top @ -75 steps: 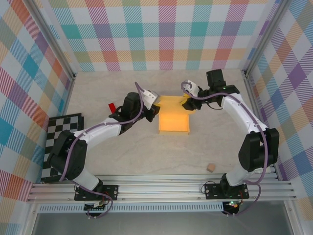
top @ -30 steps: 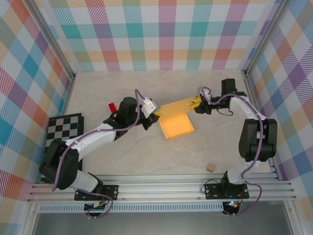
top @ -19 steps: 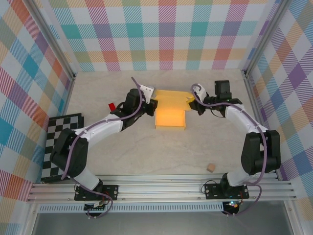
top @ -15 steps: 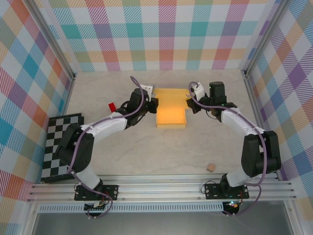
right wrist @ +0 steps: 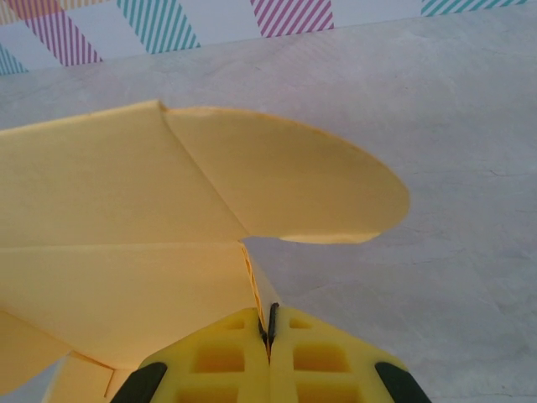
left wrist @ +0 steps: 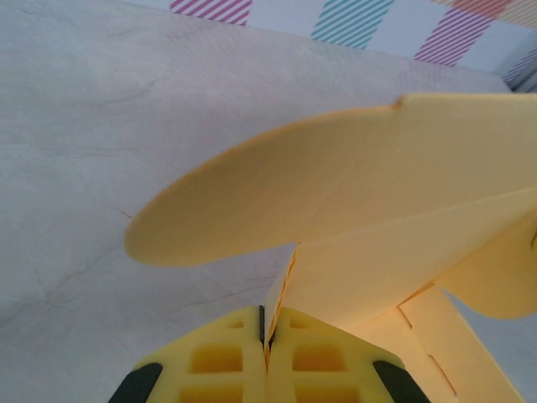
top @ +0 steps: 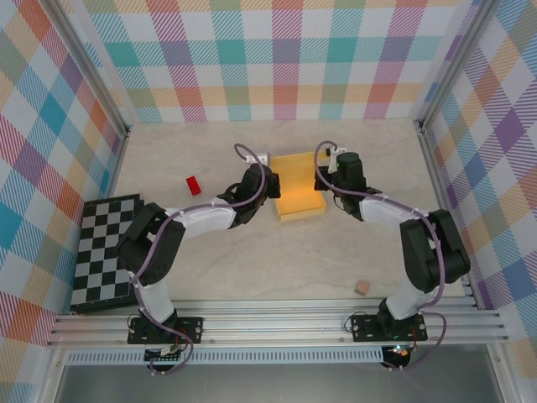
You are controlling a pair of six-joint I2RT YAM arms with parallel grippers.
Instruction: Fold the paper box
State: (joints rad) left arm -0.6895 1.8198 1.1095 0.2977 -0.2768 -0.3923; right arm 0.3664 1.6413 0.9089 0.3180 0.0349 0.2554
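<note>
The left end effector (left wrist: 267, 326) is pinching a thin edge of the box (left wrist: 361, 176), its yellow fingers (left wrist: 214, 361) pressing together on the card, while a rounded flap is fanning out above the grip over the pale worktop (left wrist: 75, 151). The right end effector (right wrist: 270, 326) is clamping the opposite edge in the same way, its jaws closing tight on the card and a rounded flap curving away to its right. Seen from above, the two end effectors are facing each other across the box, one at each side of it. The box is sitting as a yellow-orange rectangle on the middle of the worktop, towards the far wall. A red block (top: 194, 185) is lying well to the left of the box, a checkerboard (top: 105, 252) is resting at the left edge, and a tan cube (top: 362, 288) is sitting near the front right, well apart from the box
</note>
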